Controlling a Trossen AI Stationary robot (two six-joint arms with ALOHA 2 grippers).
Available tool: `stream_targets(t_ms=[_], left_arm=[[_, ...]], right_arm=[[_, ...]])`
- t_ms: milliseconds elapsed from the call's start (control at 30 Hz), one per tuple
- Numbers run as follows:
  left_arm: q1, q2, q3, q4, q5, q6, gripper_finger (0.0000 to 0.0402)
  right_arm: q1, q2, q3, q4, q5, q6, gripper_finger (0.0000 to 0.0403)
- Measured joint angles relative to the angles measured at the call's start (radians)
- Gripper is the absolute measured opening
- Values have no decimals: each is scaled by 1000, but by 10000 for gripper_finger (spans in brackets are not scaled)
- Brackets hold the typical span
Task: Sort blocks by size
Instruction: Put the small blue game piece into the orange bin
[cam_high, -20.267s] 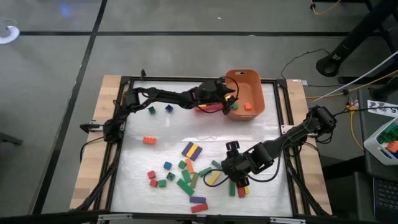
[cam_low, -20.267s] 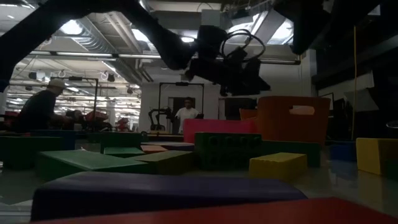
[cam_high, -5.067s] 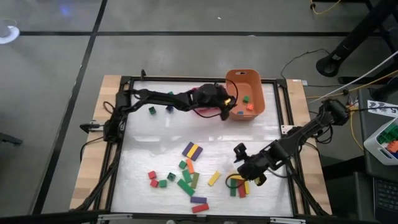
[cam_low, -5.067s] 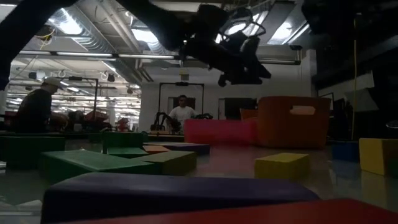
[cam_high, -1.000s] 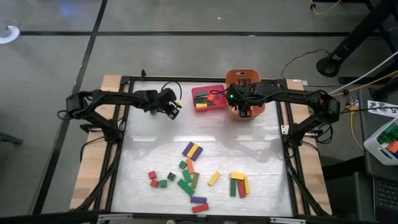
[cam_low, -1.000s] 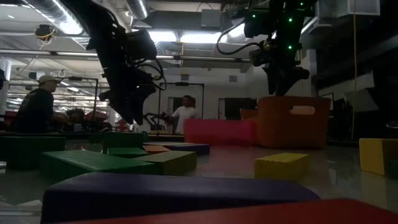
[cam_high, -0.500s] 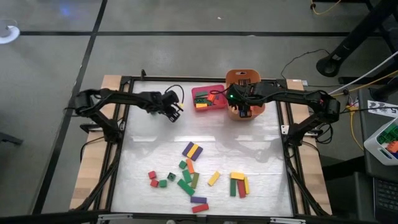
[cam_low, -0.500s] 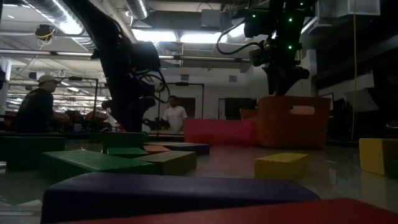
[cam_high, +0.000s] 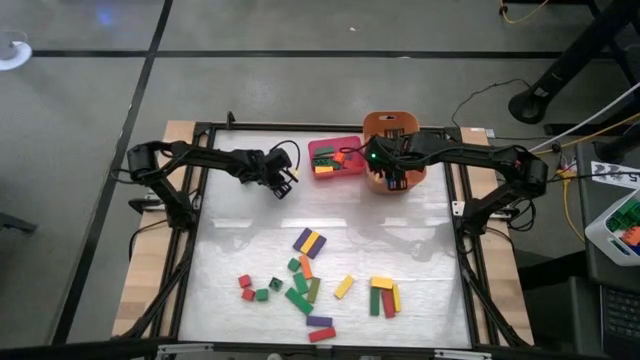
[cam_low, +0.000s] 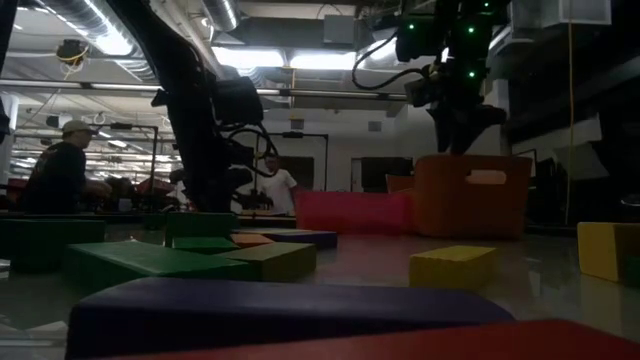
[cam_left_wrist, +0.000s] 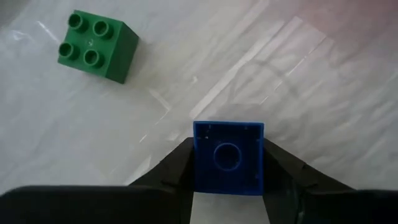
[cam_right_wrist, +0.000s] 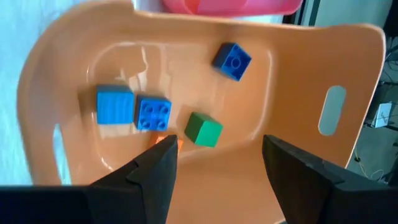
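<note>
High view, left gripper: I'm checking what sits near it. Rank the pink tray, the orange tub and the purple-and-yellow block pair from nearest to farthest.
From the left gripper:
1. Pink tray, just to its right at the table's far edge.
2. Purple-and-yellow block pair, toward the table's middle.
3. Orange tub, beyond the tray, under the right gripper.

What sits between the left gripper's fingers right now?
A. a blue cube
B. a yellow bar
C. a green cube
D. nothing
A: in the left wrist view the left gripper has its fingers against both sides of a blue cube, while the green cube lies apart on the table.
</note>
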Motion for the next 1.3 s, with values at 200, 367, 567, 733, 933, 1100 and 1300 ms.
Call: stream_targets(t_ms=[200, 367, 567, 733, 933, 1100, 1300], left_arm=[[1, -38, 25, -9, 104, 0, 122], [-3, -90, 64, -8, 320, -32, 122], [-55, -110, 86, 172, 515, -119, 122], [-127, -63, 87, 575, 507, -145, 122], [-164, 46, 114, 887, 440, -59, 124], [-163, 175, 232, 945, 414, -37, 126], [-163, 343, 448, 943, 399, 77, 128]], right_arm=[[33, -47, 0, -39, 1, 0, 234], [120, -104, 0, -39, -23, 7, 234], [277, -133, 0, -37, -86, 112, 234], [426, -133, 0, -38, -98, 272, 234], [595, -133, 0, -44, -157, 426, 234], [714, -133, 0, -43, -155, 575, 234], [826, -133, 0, -38, -134, 684, 234]])
